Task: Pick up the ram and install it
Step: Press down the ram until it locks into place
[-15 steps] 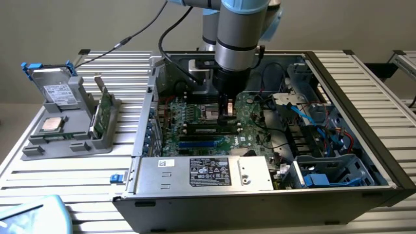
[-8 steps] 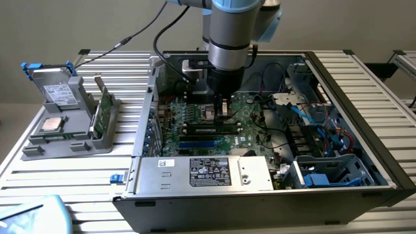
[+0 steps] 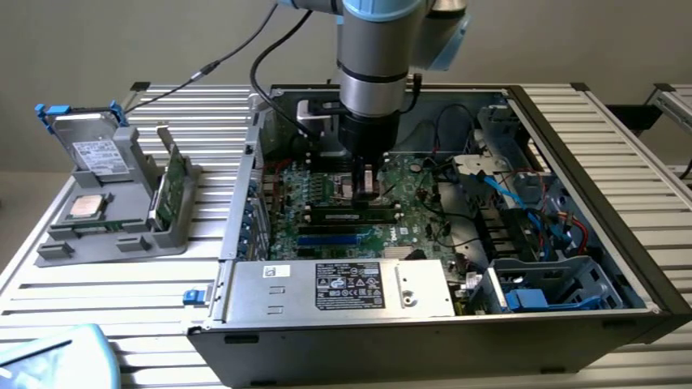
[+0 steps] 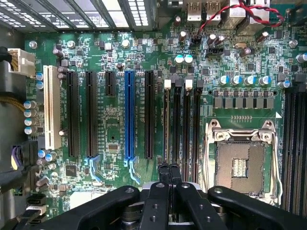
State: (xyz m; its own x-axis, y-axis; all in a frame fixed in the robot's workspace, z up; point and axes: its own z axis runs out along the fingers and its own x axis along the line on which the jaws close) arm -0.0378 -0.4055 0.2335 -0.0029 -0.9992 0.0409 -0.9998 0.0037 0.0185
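A ram [image 3: 348, 215] stick, dark and narrow, lies seated in a motherboard [image 3: 324, 198] slot just below the gripper [image 3: 365, 193]; a second green stick [image 3: 165, 188] stands edge-up in the gray holder tray [image 3: 108, 235] on the exterior view's left, w/ a silver processor chip [image 3: 87, 207] beside it. Judging by looks: thin, light, stiff, fragile board; best pinched by its long edges, not the chips. Gripper fingers [image 4: 169, 179] are pressed together, nothing between them, over the open PC case [image 3: 605, 203].
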